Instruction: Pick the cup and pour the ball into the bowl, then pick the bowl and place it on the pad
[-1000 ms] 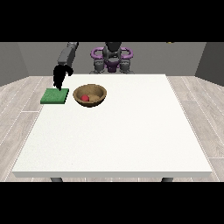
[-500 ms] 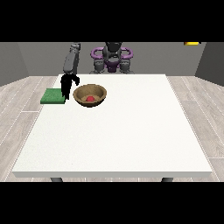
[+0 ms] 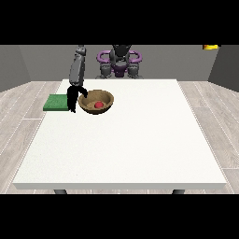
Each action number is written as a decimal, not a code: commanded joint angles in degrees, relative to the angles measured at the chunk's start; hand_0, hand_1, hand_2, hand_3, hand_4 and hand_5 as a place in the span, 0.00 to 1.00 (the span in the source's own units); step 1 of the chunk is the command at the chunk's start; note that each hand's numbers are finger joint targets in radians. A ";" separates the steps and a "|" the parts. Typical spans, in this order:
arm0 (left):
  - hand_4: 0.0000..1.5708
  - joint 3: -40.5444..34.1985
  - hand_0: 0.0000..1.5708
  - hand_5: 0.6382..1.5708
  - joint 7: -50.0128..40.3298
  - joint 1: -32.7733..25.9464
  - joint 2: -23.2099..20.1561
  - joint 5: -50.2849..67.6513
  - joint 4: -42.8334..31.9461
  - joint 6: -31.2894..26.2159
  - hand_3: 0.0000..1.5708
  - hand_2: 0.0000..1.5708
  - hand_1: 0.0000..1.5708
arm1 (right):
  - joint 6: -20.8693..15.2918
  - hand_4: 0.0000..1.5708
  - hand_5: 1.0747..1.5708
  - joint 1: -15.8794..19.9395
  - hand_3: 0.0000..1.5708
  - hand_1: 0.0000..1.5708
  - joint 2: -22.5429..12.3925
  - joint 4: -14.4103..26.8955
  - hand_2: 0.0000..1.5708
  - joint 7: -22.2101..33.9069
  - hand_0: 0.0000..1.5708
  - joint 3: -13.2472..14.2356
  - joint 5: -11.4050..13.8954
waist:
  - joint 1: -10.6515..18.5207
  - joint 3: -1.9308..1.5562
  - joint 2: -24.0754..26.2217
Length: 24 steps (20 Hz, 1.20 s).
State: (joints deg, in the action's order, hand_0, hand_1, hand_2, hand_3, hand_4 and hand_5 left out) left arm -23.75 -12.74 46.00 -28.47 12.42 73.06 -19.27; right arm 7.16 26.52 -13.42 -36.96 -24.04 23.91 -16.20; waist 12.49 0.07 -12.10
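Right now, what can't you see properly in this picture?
- Front view: whether the black hand at the view's left grips the brown wooden bowl holding the red ball; too small.
- The green square pad: the hand covers its right edge.
- The cup and the other hand: mostly out of view.

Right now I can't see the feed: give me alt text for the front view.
A black hand at the view's left hangs beside the left rim of a wooden bowl holding a red ball, near the far left of a white table. A green pad lies left of the hand; part of a yellow cup is visible at the top right edge.
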 commanded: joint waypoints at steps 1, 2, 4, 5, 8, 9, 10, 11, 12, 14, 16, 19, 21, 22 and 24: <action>0.65 -2.86 0.00 0.96 -2.51 1.23 -4.76 3.26 0.55 -1.22 0.00 0.00 0.00 | 3.13 0.30 0.96 1.77 0.00 0.00 -2.10 4.38 0.00 -2.93 0.00 0.57 -0.50 | -1.40 -0.14 -2.06; 0.64 -1.06 0.00 0.97 1.23 -1.70 -1.87 2.22 2.73 -1.47 0.00 0.00 0.00 | 1.33 0.30 0.95 2.10 0.00 0.00 -0.46 4.89 0.00 -5.63 0.00 0.14 0.34 | -0.11 -0.14 -4.09; 0.65 -1.22 0.00 0.97 -0.75 -0.69 -2.71 2.86 4.03 -0.48 0.00 0.00 0.00 | 1.55 0.29 0.95 5.25 0.00 0.00 -3.25 6.28 0.00 -3.66 0.00 1.32 -0.72 | 0.16 -0.15 -4.61; 0.65 -0.60 0.00 0.96 0.20 -4.87 -0.84 3.07 4.99 -1.57 0.00 0.00 0.00 | 0.90 0.29 0.95 4.35 0.00 0.00 -3.15 6.41 0.00 -1.63 0.00 1.69 -1.40 | 1.68 -0.12 -2.34; 0.65 -3.12 0.00 0.96 -2.70 0.48 -5.64 4.29 0.89 -0.50 0.00 0.00 0.00 | -2.58 0.28 0.95 6.33 0.00 0.00 3.14 5.32 0.00 -3.32 0.00 -2.41 1.36 | -1.55 -0.10 -2.30; 0.65 -1.77 0.00 0.96 -0.84 -4.03 -3.38 3.66 2.39 -1.28 0.00 0.00 0.00 | -3.08 0.29 0.96 6.45 0.00 0.00 2.32 5.74 0.00 -1.47 0.00 -2.23 1.07 | -0.87 -0.08 -0.28; 0.65 -3.37 0.00 0.96 0.67 -2.56 -5.43 4.56 0.96 -2.20 0.00 0.00 0.00 | -3.25 0.29 0.96 7.90 0.00 0.00 2.32 5.36 0.00 -1.99 0.00 -2.42 1.10 | -1.66 -0.08 -2.09; 0.65 -1.63 0.00 0.97 -3.15 -2.96 -4.39 5.50 5.31 -1.74 0.00 0.00 0.00 | -1.49 0.30 0.96 6.79 0.00 0.00 0.34 8.07 0.00 -3.92 0.00 -0.96 0.47 | 0.55 -0.13 -1.85; 0.65 -3.13 0.00 0.97 -1.66 -2.57 -5.74 4.90 0.68 -1.36 0.00 0.00 0.00 | -4.33 0.30 0.95 7.60 0.00 0.00 4.53 5.79 0.00 -2.58 0.00 -3.84 2.07 | -2.57 -0.09 -0.35; 0.65 -3.38 0.00 0.97 -3.09 -2.30 -5.95 7.58 4.20 -2.42 0.00 0.00 0.00 | -3.72 0.32 0.97 7.15 0.00 0.00 1.29 9.02 0.00 -4.31 0.00 -0.19 -0.18 | 0.18 -0.14 -3.33; 0.65 -3.84 0.00 0.96 -1.92 -1.17 -6.70 7.04 4.29 -2.43 0.00 0.00 0.00 | -9.11 0.39 0.88 4.69 0.00 0.56 -0.42 10.57 0.37 -0.43 0.56 1.14 0.27 | 0.58 -0.14 -5.77; 0.65 -5.15 0.00 0.96 -2.01 -0.28 -8.23 8.53 3.21 -3.53 0.00 0.00 0.00 | -11.41 0.58 0.80 0.83 0.98 1.00 -1.81 10.51 1.00 -1.23 1.00 -1.30 3.96 | 0.83 -0.05 -7.22; 0.67 -5.10 0.00 0.95 -2.39 -0.51 -7.89 9.14 3.69 -3.65 0.00 0.00 0.00 | -15.03 0.58 0.81 0.61 1.00 1.00 -4.39 10.29 1.00 0.74 1.00 -1.31 5.12 | 2.42 0.01 -6.71; 0.68 -4.21 0.00 0.95 -2.99 -0.98 -7.03 8.96 3.86 -3.53 0.00 0.00 0.00 | -14.33 0.58 0.85 -0.99 1.00 1.00 -4.38 9.82 1.00 0.16 1.00 -2.00 5.52 | 1.06 0.00 -6.11; 0.71 -5.19 0.00 0.94 -2.32 -0.62 -7.67 9.53 2.91 -3.77 0.00 0.00 0.00 | -15.82 0.59 0.91 -0.39 0.90 1.00 -6.09 8.81 1.00 1.99 1.00 -2.34 5.85 | 1.55 0.09 -6.37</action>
State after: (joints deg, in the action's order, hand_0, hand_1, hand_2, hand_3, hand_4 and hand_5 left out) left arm -28.26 -15.37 45.29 -35.78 21.05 76.65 -22.53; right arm -4.03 28.51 -14.39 -33.62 -30.43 22.57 -14.00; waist 14.20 1.90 -15.40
